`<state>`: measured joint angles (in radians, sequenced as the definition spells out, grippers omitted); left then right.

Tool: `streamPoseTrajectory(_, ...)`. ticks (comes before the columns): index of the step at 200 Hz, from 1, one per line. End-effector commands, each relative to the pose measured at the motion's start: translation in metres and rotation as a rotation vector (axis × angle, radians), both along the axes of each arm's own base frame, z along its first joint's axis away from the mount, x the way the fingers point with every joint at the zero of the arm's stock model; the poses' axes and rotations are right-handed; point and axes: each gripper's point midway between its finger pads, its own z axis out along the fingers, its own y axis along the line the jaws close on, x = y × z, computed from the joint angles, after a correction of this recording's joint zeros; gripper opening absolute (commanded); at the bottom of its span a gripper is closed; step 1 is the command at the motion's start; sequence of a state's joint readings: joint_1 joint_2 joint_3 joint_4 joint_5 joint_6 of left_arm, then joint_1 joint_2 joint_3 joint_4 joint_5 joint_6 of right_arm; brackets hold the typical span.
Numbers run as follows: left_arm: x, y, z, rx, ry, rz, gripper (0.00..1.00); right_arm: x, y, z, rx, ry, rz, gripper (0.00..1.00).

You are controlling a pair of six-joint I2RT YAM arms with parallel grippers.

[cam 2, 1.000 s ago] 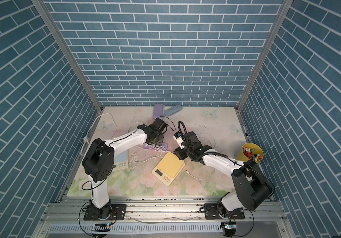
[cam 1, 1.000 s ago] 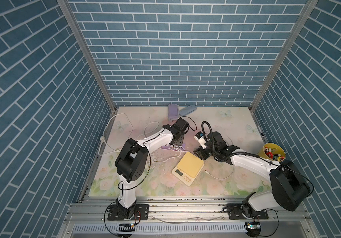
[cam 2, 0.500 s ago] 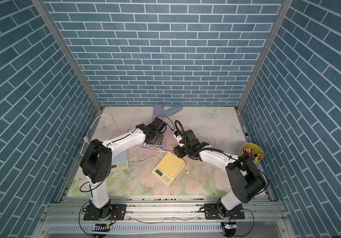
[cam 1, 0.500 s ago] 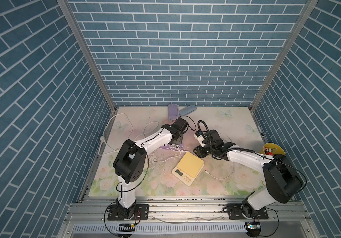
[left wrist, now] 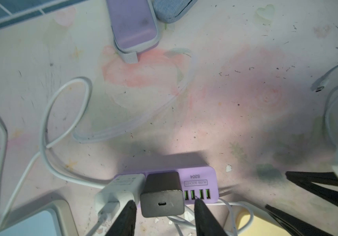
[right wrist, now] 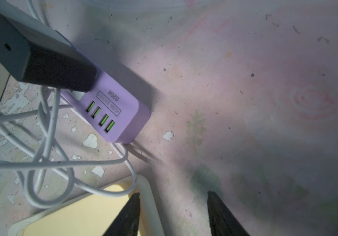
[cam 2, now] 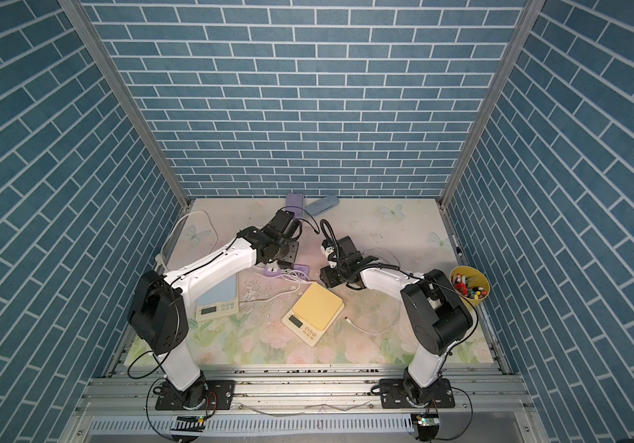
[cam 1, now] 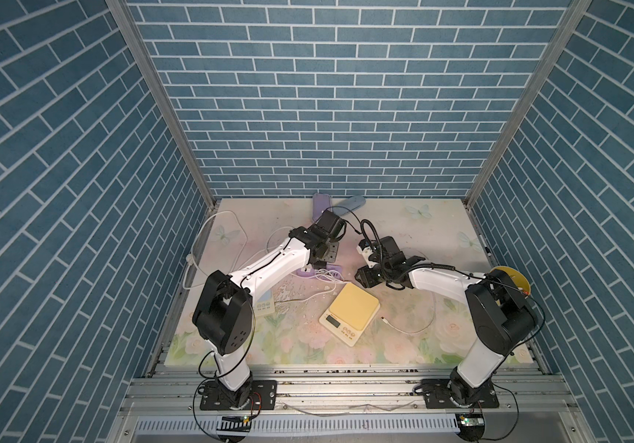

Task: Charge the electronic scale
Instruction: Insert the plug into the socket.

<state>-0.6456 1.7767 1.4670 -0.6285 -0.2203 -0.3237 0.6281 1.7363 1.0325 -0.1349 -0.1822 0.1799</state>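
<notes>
The scene was enclosed on three sides by walls covered with a pattern of blue bricks and white joints: a back wall (cam 1: 330,115) and two side walls (cam 1: 58,191) were seen in both top views. The corners were marked by grey metal posts (cam 1: 165,107). The floor of the enclosure was formed by a tabletop (cam 1: 392,214) printed with pale roses, green leaves and butterflies. In the wrist views the print was found scratched and dirty, and small chipped spots (right wrist: 90,141) were visible. At the near edge, aluminium rails (cam 1: 346,383) and a slotted white strip (cam 1: 346,425) were mounted. The surface was lit evenly, and only soft shadows were cast.
</notes>
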Motion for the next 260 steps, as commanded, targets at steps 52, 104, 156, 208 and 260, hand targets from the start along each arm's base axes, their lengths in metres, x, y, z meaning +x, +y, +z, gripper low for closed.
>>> streamPoseTrajectory(52, -0.003, 0.011, -0.057, -0.003, 0.138, 0.013, 0.37, 0.009, 0.023, -0.014, 0.040, 0.100, 0.020, 0.47)
streamPoseTrajectory(104, 0.007, 0.014, -0.081, -0.019, 0.189, 0.025, 0.35, 0.025, 0.040, -0.021, 0.052, 0.123, 0.036, 0.44)
streamPoseTrajectory(156, 0.013, 0.019, -0.081, -0.005, 0.192, 0.024, 0.35, 0.050, 0.042, -0.010, 0.022, 0.062, 0.019, 0.44)
streamPoseTrajectory(208, 0.015, 0.019, -0.050, -0.023, 0.135, -0.003, 0.43, 0.078, -0.058, 0.022, -0.119, -0.049, -0.245, 0.49)
streamPoseTrajectory(260, 0.014, -0.003, -0.009, -0.089, 0.060, -0.119, 0.47, 0.079, -0.194, 0.014, -0.224, 0.034, -0.592, 0.51)
